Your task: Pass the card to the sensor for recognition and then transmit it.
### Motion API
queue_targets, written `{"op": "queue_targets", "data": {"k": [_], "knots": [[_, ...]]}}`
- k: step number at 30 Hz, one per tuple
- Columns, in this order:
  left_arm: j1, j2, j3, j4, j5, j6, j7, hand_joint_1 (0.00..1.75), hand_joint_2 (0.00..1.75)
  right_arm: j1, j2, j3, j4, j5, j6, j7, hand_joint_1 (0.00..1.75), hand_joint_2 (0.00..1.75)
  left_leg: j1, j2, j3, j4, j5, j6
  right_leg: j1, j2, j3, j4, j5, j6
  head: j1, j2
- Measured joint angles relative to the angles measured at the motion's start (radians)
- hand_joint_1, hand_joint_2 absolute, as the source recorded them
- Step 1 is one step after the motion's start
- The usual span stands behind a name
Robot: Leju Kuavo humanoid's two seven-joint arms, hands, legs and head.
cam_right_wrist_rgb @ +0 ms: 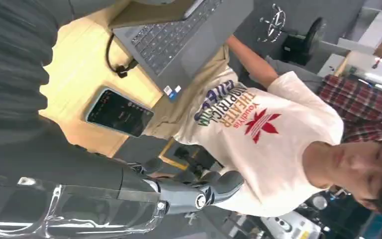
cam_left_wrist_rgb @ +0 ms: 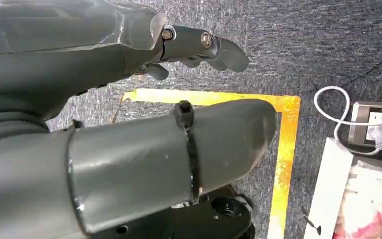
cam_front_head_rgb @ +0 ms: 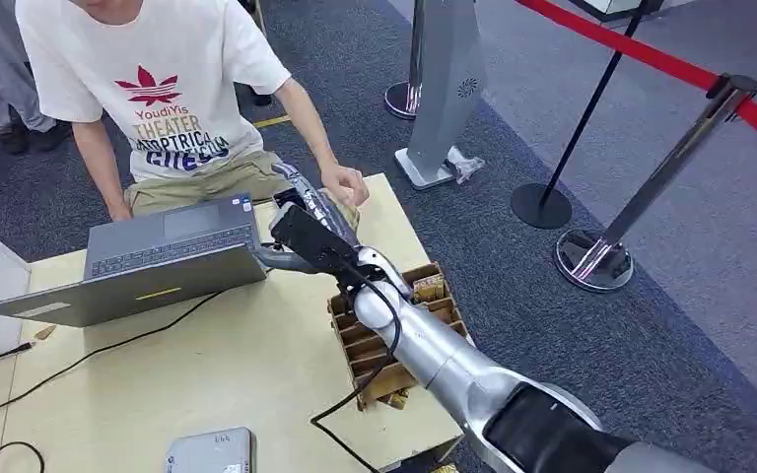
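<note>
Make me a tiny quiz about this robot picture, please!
1. True or false: the open grey laptop sits on the floor.
2. What lies under the robot's silver right arm? A) a brown cardboard box with dividers B) a red ball C) a blue cup
3. Fill in: the person's T-shirt is mostly ____.

Key: 1 false, it sits on the light wooden table. 2 A. 3 white.

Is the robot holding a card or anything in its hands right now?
No card shows. The left robot hand hangs over the carpet holding nothing. The right robot hand reaches toward the person, nothing visible in its fingers.
</note>
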Motion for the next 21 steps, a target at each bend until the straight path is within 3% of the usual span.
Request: {"op": "queue_targets", "data": {"k": [5,12,14,21], "knots": [[0.001,-0.006,0.012,0.0,0.005,0.006,-0.01,0.0,0.0,0.042,-0.003,0.008,-0.107,0.042,-0.021,-0.015,0.0,1.75,0.0,0.0,0.0,0.0,0.0,0.0,0.0,0.0,0.0,0.0,0.0,0.0,0.0,0.0],[0.003,-0.006,0.016,0.0,0.007,0.007,-0.013,0.0,0.0,0.059,-0.009,0.01,-0.149,0.063,-0.031,-0.016,0.0,1.75,0.0,0.0,0.0,0.0,0.0,0.0,0.0,0.0,0.0,0.0,0.0,0.0,0.0,0.0],[0.011,-0.012,0.024,0.0,0.013,0.005,-0.019,0.0,0.0,0.138,-0.064,0.021,-0.327,0.138,-0.056,-0.011,0.0,1.75,0.0,0.0,0.0,0.0,0.0,0.0,0.0,0.0,0.0,-0.001,0.0,0.0,0.0,0.0],[0.016,-0.021,0.031,0.0,0.018,0.0,-0.027,0.0,0.0,0.238,-0.131,0.024,-0.456,0.206,-0.072,0.011,0.03,1.75,0.0,0.0,0.0,0.0,0.0,0.0,0.0,0.0,0.0,-0.001,0.0,0.0,0.0,0.0]]}}
